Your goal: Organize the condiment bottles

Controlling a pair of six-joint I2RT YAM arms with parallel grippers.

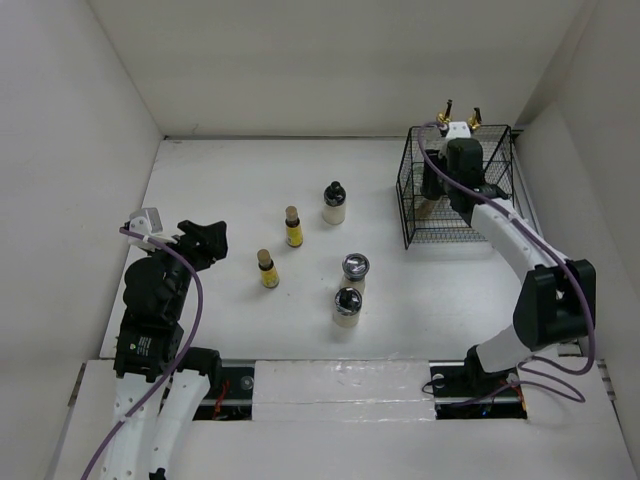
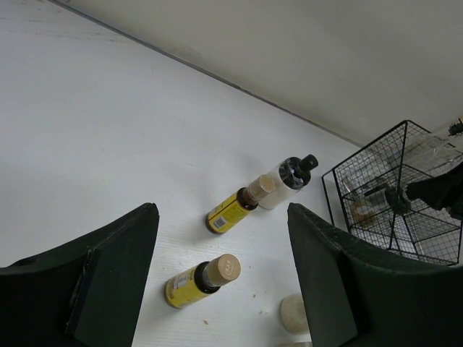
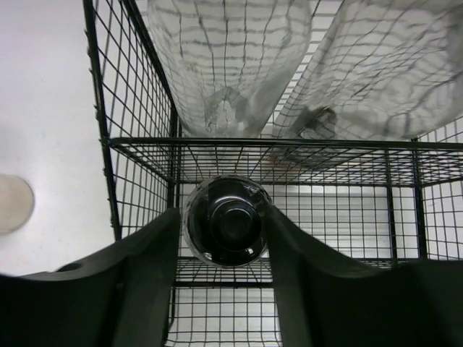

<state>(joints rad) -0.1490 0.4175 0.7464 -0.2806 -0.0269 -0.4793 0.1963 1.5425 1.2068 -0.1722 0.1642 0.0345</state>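
Observation:
My left gripper (image 1: 207,240) is open and empty, high over the table's left side; in its wrist view (image 2: 221,242) the fingers frame two yellow bottles with tan caps (image 2: 202,278) (image 2: 233,210). Those stand upright (image 1: 267,270) (image 1: 293,227). A cream jar with a black lid (image 1: 334,204) stands behind them, and two silvery-lidded cream jars (image 1: 356,268) (image 1: 347,306) stand to the right. My right gripper (image 1: 432,192) is inside the black wire basket (image 1: 500,215). Its fingers (image 3: 223,217) are part open at a black-lidded jar (image 3: 228,238). Two clear glass cruets (image 3: 231,65) (image 3: 391,65) stand at the basket's back, gold spouts (image 1: 445,112) up.
White walls close in the table at the left, back and right. The basket (image 2: 394,191) stands in the back right corner. The left arm's purple cable (image 1: 190,285) loops over its base.

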